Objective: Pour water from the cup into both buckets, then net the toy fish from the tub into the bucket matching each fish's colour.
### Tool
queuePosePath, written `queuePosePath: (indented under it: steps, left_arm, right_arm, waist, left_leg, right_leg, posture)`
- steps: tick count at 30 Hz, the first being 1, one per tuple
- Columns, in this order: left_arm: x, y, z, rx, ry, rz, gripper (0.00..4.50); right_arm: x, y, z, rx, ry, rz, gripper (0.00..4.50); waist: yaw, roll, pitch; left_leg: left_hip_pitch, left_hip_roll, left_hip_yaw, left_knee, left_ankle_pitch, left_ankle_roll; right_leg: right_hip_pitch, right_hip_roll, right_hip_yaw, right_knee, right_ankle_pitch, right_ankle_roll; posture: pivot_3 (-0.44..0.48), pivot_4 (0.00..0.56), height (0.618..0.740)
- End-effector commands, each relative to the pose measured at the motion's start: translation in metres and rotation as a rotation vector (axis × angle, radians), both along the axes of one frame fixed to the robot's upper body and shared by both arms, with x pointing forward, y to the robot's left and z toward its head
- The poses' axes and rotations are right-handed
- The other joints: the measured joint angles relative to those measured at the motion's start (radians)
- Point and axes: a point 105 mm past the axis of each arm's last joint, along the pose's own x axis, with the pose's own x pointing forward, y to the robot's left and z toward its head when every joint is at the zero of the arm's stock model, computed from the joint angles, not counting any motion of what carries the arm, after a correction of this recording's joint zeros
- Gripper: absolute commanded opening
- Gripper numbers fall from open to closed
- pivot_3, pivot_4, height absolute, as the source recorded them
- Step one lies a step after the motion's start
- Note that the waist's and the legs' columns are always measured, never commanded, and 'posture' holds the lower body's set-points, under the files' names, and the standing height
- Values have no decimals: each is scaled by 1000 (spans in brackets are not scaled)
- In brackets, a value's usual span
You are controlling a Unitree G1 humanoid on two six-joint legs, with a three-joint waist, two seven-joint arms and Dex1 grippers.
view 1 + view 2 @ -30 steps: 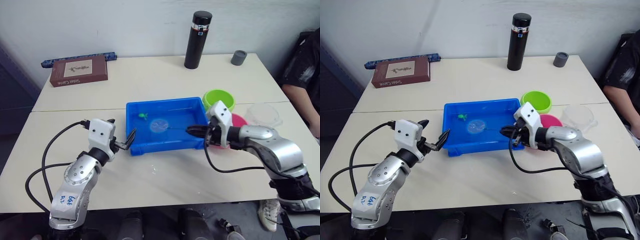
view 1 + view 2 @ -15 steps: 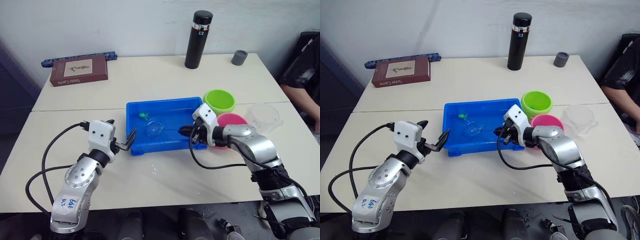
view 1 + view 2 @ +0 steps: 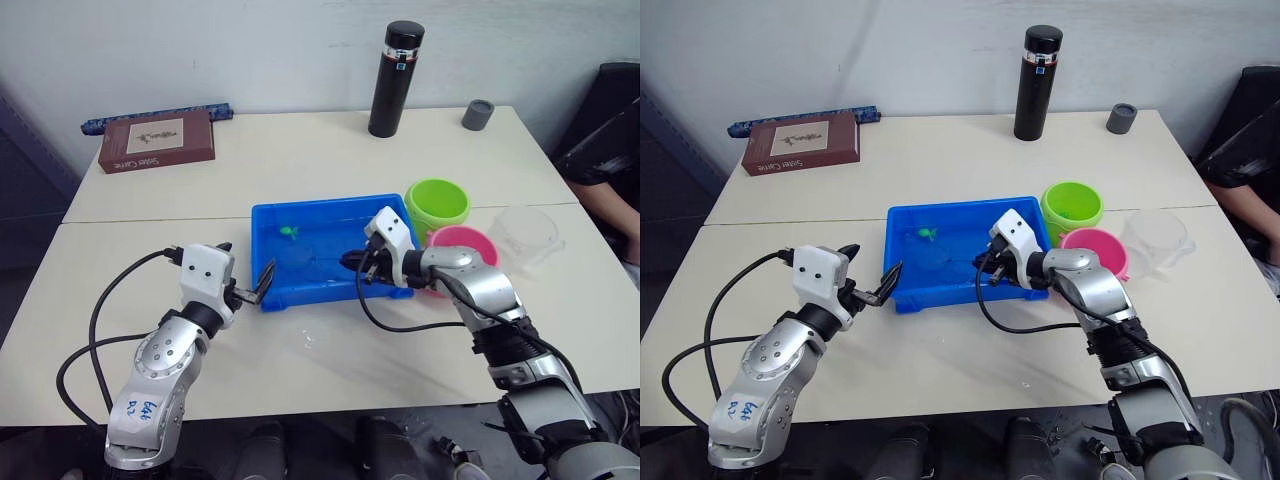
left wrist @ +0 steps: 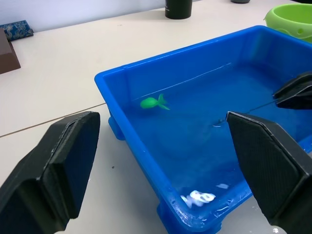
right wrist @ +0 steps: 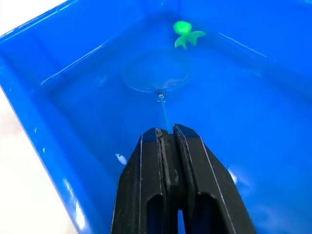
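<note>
The blue tub point(image 3: 266, 213) holds water and one green toy fish point(image 3: 290, 232) near its far left corner. My right gripper point(image 3: 350, 262) reaches over the tub's right half, shut on the thin handle of a small net. The net's round hoop point(image 5: 155, 73) lies in the water just short of the green fish point(image 5: 186, 33). My left gripper point(image 3: 247, 268) stands open beside the tub's near left corner, holding nothing. To the right of the tub stand the lime green bucket point(image 3: 437, 204), the pink bucket point(image 3: 470, 243) and the clear cup point(image 3: 526, 230).
A tall black flask point(image 3: 396, 80) and a small grey cup point(image 3: 478, 114) stand at the table's far right. A brown book point(image 3: 157, 140) lies far left. A person in black point(image 3: 608, 150) sits at the right edge.
My right gripper has carried the net leftward across the tub, bringing the hoop closer to the green fish. The left gripper has stayed open by the tub.
</note>
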Motion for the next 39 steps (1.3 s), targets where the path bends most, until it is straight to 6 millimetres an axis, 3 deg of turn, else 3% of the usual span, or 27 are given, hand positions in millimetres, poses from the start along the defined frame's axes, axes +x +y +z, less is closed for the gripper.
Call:
queuePosePath:
  steps: [1, 9, 13, 22, 30, 39]
  left_arm:
    - [-6, -2, 15, 8, -70, 4, 4461]
    - [-7, -2, 15, 5, -70, 13, 4461]
    - [-8, 0, 15, 6, -68, 23, 4461]
    - [-7, -3, 15, 4, -66, 12, 4461]
    - [-4, -6, 15, 6, -64, -13, 4461]
    - [0, -11, 14, 7, -59, -45, 4461]
  right_arm:
    - [5, 6, 10, 23, -39, 8, 0]
    - [17, 17, 9, 60, -28, -10, 0]
    - [27, 20, 19, 102, -61, -33, 0]
    - [30, 10, 29, 111, -110, -49, 0]
    - [23, -1, 44, 131, -164, -60, 0]
    - [1, -16, 43, 109, -176, -64, 0]
  waist:
    - [-1, 0, 0]
    - [-3, 0, 0]
    - [-5, 0, 0]
    - [-12, 0, 0]
    - [-20, 0, 0]
    - [-21, 0, 0]
  left_leg:
    - [0, 0, 0, 0, 0, 0]
    - [0, 0, 0, 0, 0, 0]
    - [0, 0, 1, 0, 0, 0]
    - [-1, 0, 1, -1, 0, 0]
    - [-1, 0, 0, -1, 0, 0]
    - [-1, 0, 0, -1, 0, 0]
  right_leg:
    - [0, 0, 0, 0, 0, 0]
    - [0, 0, 0, 0, 0, 0]
    - [-1, 0, 0, 0, 0, 0]
    - [-1, 0, 0, 0, 0, 0]
    - [-1, 0, 0, 0, 0, 0]
    - [-1, 0, 0, 0, 0, 0]
  posture:
    - [0, 150, 740]
    - [0, 150, 740]
    - [0, 150, 740]
    - [0, 150, 740]
    - [0, 150, 740]
    - [0, 150, 740]
